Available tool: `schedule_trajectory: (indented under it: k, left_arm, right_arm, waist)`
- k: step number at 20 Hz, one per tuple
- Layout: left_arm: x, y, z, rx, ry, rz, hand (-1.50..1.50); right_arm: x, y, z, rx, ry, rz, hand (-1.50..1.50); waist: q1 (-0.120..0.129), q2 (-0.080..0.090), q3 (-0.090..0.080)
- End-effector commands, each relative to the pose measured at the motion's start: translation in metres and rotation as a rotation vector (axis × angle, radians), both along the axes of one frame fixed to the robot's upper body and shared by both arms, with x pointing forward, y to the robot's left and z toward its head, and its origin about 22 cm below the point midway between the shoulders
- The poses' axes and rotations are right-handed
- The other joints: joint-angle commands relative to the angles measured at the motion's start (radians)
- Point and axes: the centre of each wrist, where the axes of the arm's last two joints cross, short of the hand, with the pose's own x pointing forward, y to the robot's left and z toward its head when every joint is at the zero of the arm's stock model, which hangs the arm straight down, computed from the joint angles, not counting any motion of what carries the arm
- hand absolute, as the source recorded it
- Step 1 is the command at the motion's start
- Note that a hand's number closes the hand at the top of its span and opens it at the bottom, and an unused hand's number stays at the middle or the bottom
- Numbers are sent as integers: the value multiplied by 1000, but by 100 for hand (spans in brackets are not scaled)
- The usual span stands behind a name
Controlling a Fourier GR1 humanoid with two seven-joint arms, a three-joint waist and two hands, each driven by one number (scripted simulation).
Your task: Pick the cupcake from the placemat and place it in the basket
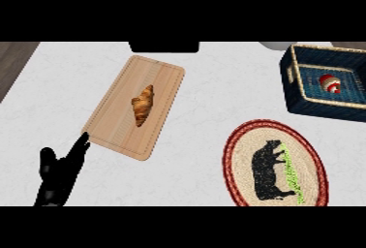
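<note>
At upper right, the cupcake (329,83) lies inside the basket (301,102), whose far side is cut off. Lower left, the left hand (60,174) rests with straight fingers, holding nothing.

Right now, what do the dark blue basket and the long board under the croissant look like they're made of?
The dark blue rectangular basket looks woven, like wicker or cane: its walls show fine ribbing, with a pale braided rim. The long tan cutting board looks like matte, unvarnished wood: straight grain lines run along it, with a groove near its edge. The golden-brown croissant lies on it.
</note>
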Motion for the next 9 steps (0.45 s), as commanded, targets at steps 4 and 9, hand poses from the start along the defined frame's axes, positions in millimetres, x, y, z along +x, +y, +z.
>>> schedule_trajectory:
  k: [4,9]
  left_arm:
    - [-7,-12,-14,-24,104,9,0]
    - [-22,2,-19,-14,101,10,0]
  right_arm:
    - [-32,-45,22,114,-87,-118,-150]
    - [-80,-92,26,117,-83,-163,-150]
  waist:
    - [-3,8,-8]
    - [-5,7,-8]
